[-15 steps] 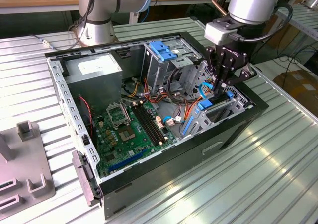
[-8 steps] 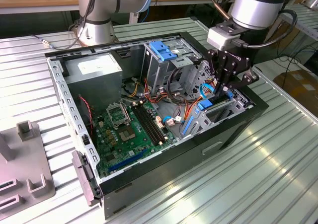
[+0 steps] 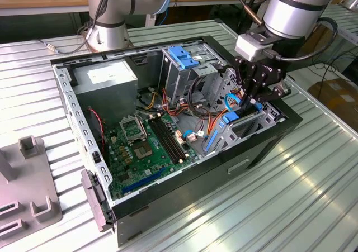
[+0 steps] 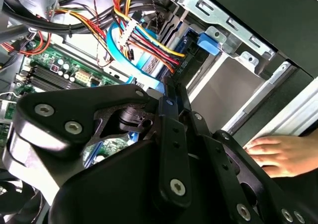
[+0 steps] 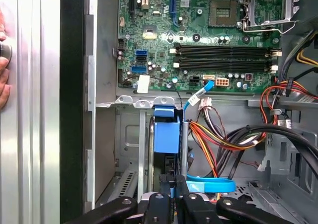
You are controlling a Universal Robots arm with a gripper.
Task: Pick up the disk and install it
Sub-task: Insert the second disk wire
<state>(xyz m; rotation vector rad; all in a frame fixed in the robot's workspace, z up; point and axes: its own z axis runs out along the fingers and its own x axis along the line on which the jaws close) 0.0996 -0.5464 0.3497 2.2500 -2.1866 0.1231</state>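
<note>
The disk [image 5: 166, 134], a dark drive in a bright blue bracket, stands on edge in the drive bay at the front corner of the open computer case [image 3: 268, 146]. In the exterior view its blue bracket [image 3: 229, 118] shows just below my gripper [image 3: 246, 104], on the exterior view's right. My gripper [image 5: 170, 200] is shut on the disk's near end, one black finger on each side. In the second wrist view the gripper [image 4: 175, 102] reaches down into the bay beside coloured cables.
A light-blue latch block [image 3: 182, 56] tops the upper drive cage. A grey box with a white label [image 3: 106, 79] and the green motherboard [image 3: 145, 146] fill the case. Cable bundles [image 5: 218, 134] crowd the bay. A person's hand [image 4: 278, 154] rests beside the case. A grey fixture [image 3: 28, 196] lies at the exterior view's left.
</note>
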